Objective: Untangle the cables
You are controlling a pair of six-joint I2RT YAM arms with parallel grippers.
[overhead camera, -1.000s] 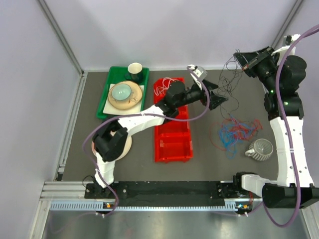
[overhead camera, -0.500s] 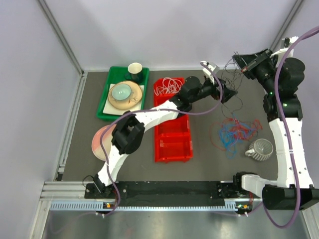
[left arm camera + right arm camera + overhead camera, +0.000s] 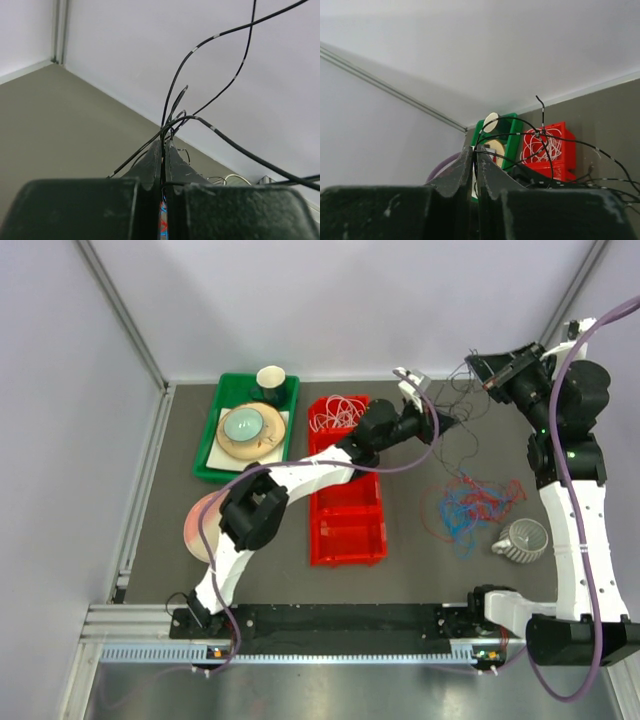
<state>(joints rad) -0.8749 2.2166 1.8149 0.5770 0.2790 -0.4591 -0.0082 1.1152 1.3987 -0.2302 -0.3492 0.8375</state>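
Both arms are raised over the far right part of the dark grey worktop point(image 3: 420, 560). Your left hand point(image 3: 163, 146) has its fingers pressed together, pinching strands of the thin black cables point(image 3: 215, 129), which fan upward from its tips. Your right hand point(image 3: 474, 150), higher and nearer the far right corner, is likewise pressed together on black strands of the same bundle. The remaining wires lie apart from these: a loose red-and-blue tangle point(image 3: 468, 502) on the worktop near its right edge, close to a ribbed grey mug point(image 3: 522, 538), and white coils point(image 3: 338, 412) in the far compartment of the red plastic bin point(image 3: 348, 560). As for risks, if you draw the hands apart quickly, the crossed strands between them may cinch into a knot rather than slide free. Wire this fine may also slip out of either pinch. A black strand hanging toward the coloured tangle could snag it and drag it against the mug.
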